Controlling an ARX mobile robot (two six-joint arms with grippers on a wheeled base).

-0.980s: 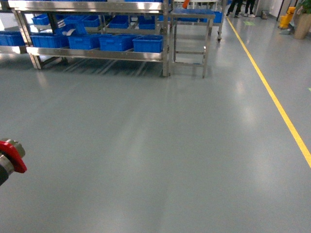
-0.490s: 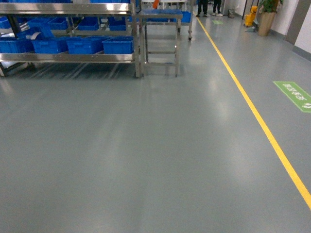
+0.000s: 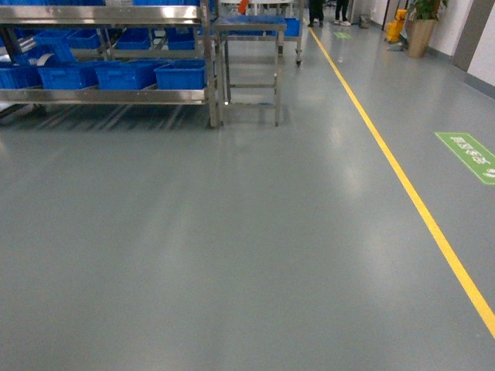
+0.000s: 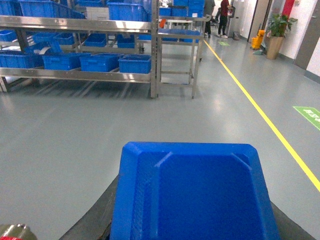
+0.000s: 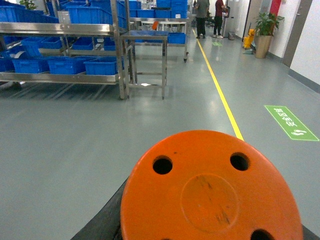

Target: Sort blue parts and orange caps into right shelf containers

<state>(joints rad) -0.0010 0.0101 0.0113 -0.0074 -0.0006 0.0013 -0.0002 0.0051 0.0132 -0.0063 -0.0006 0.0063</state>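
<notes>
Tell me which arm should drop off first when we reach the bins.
Left, probably. The bins sit on the shelf far off to the left of the head view, nearer that side. Left wrist view shows a blue part, right an orange cap; both seem loaded.

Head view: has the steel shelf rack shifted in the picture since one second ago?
Yes. The steel shelf rack sits further left; the yellow floor line shifted left too, suggesting the camera turned.

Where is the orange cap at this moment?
The orange cap fills the bottom of the right wrist view, close to the camera, its holed flat end facing it; the steel shelf stands far left.
</notes>
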